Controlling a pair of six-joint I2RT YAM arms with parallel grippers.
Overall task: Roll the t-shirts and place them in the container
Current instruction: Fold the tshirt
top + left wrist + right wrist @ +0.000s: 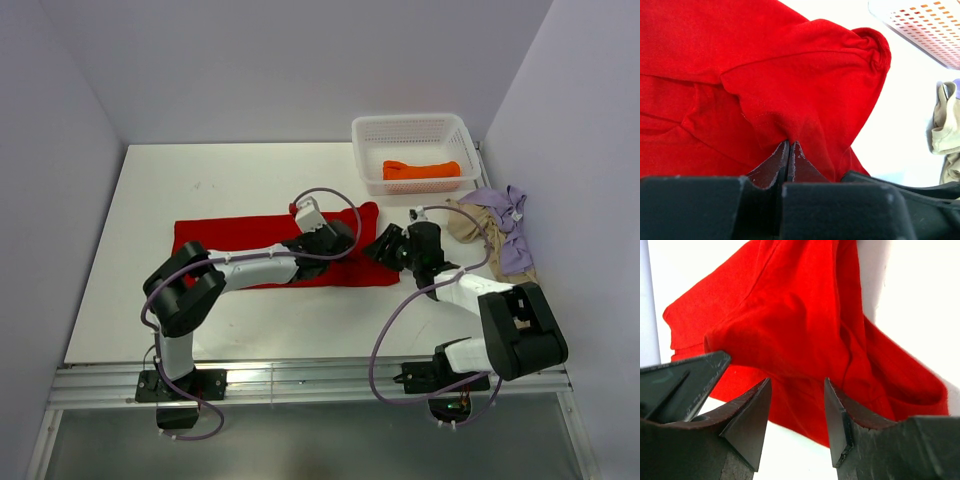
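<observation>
A bright red t-shirt (230, 240) lies folded into a long band across the middle of the table. My left gripper (335, 238) is at its right end, shut on a pinch of the red fabric (790, 75); the cloth rises into the closed fingertips of the left gripper (789, 145). My right gripper (385, 245) hovers just off the shirt's right edge. It stands open (796, 385), the red cloth (790, 315) lies just beyond its tips, and nothing is between them. An orange t-shirt (420, 170) lies rolled in the basket. Beige (470, 222) and lavender (512, 235) t-shirts are heaped at the right.
The white mesh basket (415, 128) stands at the back right, its corner (925, 25) also in the left wrist view. The beige cloth (945, 125) lies close to the right of the red shirt's end. Walls close in the table on three sides.
</observation>
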